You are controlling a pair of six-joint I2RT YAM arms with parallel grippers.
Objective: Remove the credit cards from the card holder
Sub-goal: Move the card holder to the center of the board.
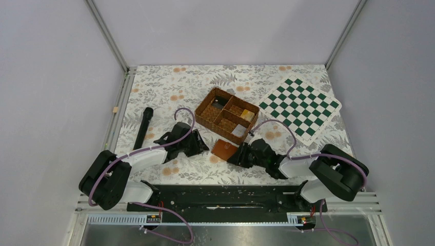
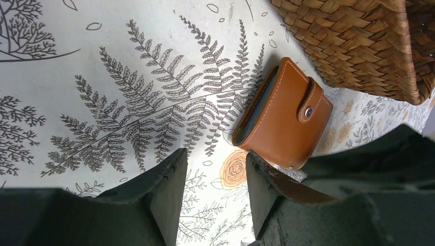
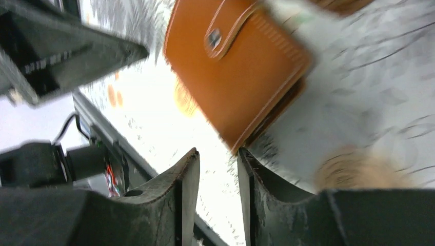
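Brown leather-look bifold card holder (image 1: 224,149) is lying shut with its tab snapped, on the fern-printed tablecloth (image 1: 169,87), just near of the woven brown three-compartment basket (image 1: 226,114) and between the two pincers. Right gripper (image 3: 218,164) is hovering just beside its near right corner, fingers standing narrowly apart around nothing, while left gripper (image 2: 215,169) is waiting slightly farther off on its left, moderately parted and empty. Judging from this, the right arm is sitting nearer, and the holder's corner is pointing into its gap.
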